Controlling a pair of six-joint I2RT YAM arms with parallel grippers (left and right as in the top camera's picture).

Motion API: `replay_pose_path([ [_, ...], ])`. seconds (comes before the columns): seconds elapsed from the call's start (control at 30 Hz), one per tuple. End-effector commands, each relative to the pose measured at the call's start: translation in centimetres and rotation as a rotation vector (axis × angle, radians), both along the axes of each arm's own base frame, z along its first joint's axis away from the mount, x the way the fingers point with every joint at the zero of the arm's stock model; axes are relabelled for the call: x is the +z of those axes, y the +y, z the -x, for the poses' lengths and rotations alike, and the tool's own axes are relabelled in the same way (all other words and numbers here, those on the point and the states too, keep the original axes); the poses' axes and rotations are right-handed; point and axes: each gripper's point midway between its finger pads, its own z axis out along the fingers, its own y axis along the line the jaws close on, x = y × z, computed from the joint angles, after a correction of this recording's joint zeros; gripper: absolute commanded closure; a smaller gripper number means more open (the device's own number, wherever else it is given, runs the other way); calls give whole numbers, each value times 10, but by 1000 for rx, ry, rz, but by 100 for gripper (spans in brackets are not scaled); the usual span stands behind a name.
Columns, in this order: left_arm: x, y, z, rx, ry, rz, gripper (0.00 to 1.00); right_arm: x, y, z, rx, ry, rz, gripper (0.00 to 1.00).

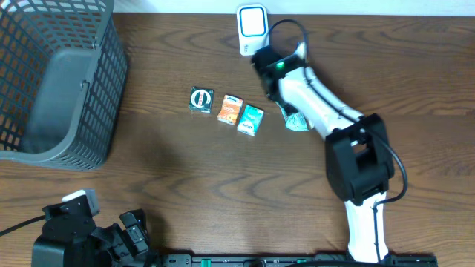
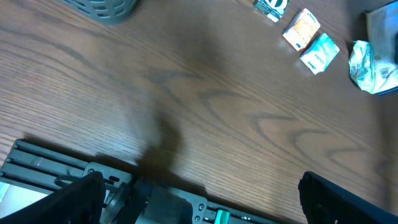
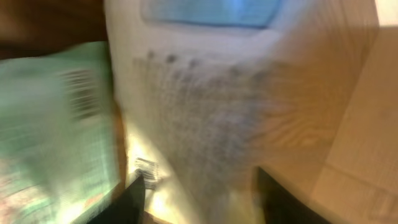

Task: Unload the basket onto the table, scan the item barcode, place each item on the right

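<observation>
The step in hand looks like reaching for the next item to present at the scanner (image 1: 252, 22), which stands at the top centre of the overhead view; the right gripper (image 1: 266, 61) hangs just below it, and its own wrist view, badly blurred, is filled by the scanner's face; a green packet (image 3: 56, 118) with its barcode showing sits at the left of that frame, just beside one of the fingers (image 3: 132, 202); the two stand partly apart with nothing visible between them, so the packet seems unclamped, though the blur leaves that unsure; a crumpled pack (image 1: 296, 120) lies on the table (image 1: 223, 185) half under the right arm, and whether it is the same item I cannot tell; the next move, I judge, calls for a firm grip on the item and its barcode turned to the scanner's window; the left gripper (image 2: 199, 196) rests wide and empty at the overhead's lower left; room is tight upward, with the table's edge and a cable (image 1: 291, 26) just by the scanner; three small packs (image 1: 230, 108) lie left of centre; the basket (image 1: 111, 81) fills the upper left; the middle and lower table are bare.
</observation>
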Motion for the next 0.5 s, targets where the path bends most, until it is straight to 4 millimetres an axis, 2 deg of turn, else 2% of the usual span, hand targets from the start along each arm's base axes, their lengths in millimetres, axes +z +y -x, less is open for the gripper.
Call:
replay_pose_path([
  [0.0, 0, 2, 0, 15, -2, -2, 2, 7, 33, 8, 53, 2, -96, 29],
  [0.13, 0, 2, 0, 15, -2, -2, 3, -11, 81, 25, 101, 105, -331, 28],
  [0.23, 0, 2, 0, 15, -2, -2, 2, -6, 100, 29, 109, 140, -460, 28],
  [0.37, 0, 2, 0, 15, -2, -2, 2, 28, 109, 18, 101, 123, -650, 27],
  [0.47, 0, 2, 0, 15, -2, -2, 2, 56, 102, 5, 86, 81, -760, 21],
])
